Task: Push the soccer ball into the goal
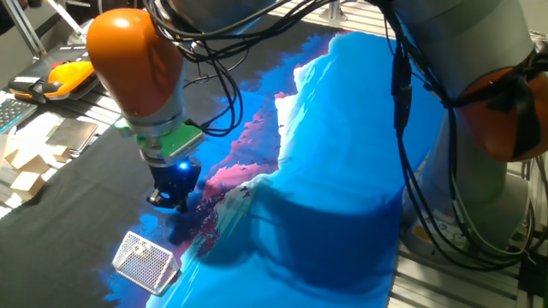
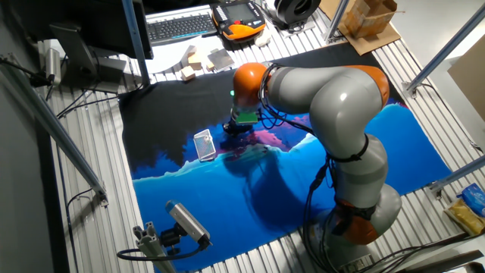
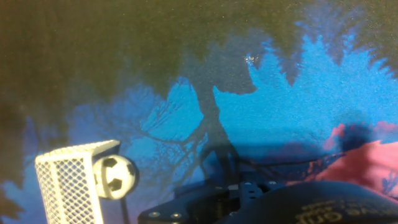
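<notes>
my gripper (image 1: 171,202) hangs low over the cloth (image 1: 342,171), fingertips close to the surface, at the seam where the black part meets the blue print. i cannot tell whether my fingers are spread or pressed together: in both fixed views they are a dark lump under the blue light, and the hand view shows only the black housing at the bottom edge.

the ball (image 3: 114,177) sits right at the mouth of the goal (image 3: 71,183), touching or nearly touching the frame, as the hand view shows it. i judge it is partly inside already, though not clearly past the front bar. in the fixed views i can find the goal (image 1: 145,261) near the table edge closest to that camera, but the ball is small and hard to make out there.

i am held low because this is a push, not a grasp: 1 finger flank near the cloth can nudge the ball. the ball lies between me and the goal, so a short sweep toward the goal should finish it. too hard a shove would likely slide the light goal.
</notes>
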Available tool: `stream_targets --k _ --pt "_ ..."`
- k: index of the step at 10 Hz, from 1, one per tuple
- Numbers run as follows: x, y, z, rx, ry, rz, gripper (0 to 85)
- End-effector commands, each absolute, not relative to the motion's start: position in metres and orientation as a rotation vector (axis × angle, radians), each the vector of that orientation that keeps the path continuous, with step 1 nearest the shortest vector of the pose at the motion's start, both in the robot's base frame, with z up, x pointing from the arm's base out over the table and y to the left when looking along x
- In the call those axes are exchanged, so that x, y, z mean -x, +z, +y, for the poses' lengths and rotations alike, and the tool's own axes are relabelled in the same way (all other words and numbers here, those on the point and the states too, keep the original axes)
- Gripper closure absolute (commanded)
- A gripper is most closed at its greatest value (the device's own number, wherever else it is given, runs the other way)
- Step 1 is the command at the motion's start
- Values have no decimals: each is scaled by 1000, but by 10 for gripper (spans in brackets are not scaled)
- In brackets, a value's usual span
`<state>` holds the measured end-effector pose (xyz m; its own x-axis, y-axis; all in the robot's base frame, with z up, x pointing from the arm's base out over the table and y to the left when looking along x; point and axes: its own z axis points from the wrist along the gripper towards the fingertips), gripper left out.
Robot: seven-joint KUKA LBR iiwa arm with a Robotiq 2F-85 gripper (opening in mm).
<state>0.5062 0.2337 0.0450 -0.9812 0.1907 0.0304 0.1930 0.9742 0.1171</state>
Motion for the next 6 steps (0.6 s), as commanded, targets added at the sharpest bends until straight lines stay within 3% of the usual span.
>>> stream_targets --k 1,4,6 --pt "-506 45 234 297 -142 -3115 850" --pt "-506 45 234 328 -104 -3073 850" --pt "-506 45 234 292 -184 -3041 850"
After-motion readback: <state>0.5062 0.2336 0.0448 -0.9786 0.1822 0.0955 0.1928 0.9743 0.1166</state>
